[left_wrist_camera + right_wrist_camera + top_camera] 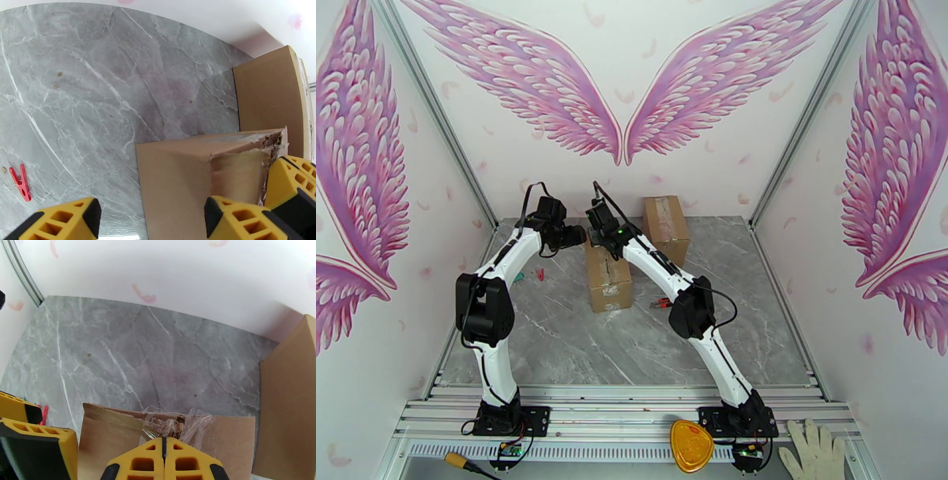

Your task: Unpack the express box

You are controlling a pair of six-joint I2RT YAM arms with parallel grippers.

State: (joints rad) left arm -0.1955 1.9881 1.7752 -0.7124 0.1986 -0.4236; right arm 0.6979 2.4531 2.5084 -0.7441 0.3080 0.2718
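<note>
We log express box (609,278) at frame centre, tape (175,425) at its far end torn. R gripper (164,455) clenched right at tape shreds; can't tell if pinched. L gripper (152,221) released, jaws wide, box corner btwn them.

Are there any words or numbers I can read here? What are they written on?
No text can be read in these pictures.
On the near cardboard box, a white label: too small and blurred to read.
On the far cardboard box: no writing shows, just tape.
On the yellow triangular thing at the front edge: no mark I can read.
</note>
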